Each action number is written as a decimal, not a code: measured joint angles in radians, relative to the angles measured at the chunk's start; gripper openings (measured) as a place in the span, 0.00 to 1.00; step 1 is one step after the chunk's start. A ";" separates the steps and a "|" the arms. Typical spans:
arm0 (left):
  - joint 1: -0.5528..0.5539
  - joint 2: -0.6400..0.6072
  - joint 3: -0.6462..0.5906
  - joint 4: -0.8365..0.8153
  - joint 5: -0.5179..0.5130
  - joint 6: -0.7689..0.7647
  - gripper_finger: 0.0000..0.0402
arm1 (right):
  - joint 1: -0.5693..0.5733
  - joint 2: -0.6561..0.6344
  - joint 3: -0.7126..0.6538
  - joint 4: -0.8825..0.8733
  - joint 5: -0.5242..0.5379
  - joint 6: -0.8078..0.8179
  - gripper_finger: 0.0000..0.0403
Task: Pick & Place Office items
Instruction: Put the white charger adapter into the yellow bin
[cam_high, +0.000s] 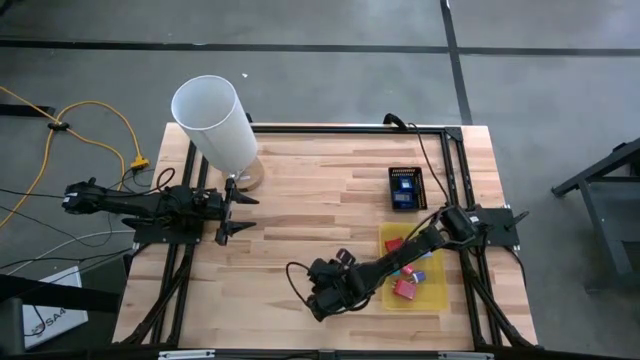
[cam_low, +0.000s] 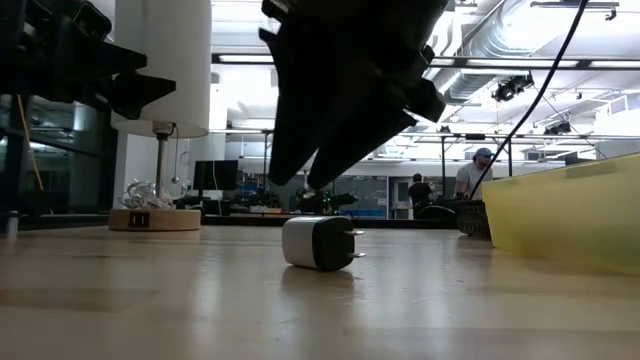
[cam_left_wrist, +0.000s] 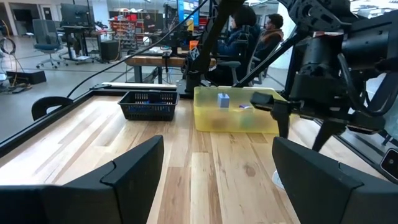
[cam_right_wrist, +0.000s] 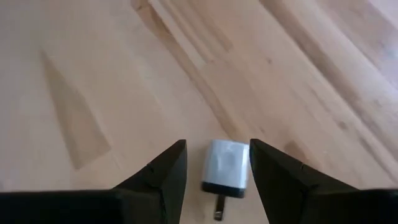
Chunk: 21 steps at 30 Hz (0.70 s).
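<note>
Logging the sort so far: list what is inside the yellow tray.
Inside the yellow tray lie small red, blue and pink blocks. The right arm crosses over its middle, so anything beneath it is covered; an exact count cannot be read.

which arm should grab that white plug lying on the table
The right. Its hand hangs just above the white plug, open fingers on either side. The left hand waits open far across the table by the white cylinder.

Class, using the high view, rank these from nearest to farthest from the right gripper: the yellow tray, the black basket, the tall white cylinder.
From the right gripper, at the table's front middle:
1. Yellow tray, just to its right.
2. Black basket, farther back on the right.
3. Tall white cylinder, at the far left corner.
</note>
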 joint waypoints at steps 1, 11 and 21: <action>0.000 0.000 0.000 0.000 0.000 0.000 0.73 | 0.000 0.000 0.000 0.003 0.000 0.000 0.41; 0.000 0.000 0.000 0.000 0.000 0.000 0.73 | 0.015 0.018 0.000 -0.007 0.007 0.019 0.55; 0.000 0.000 0.000 0.000 0.000 0.000 0.73 | 0.041 0.025 0.001 -0.011 0.091 0.072 0.55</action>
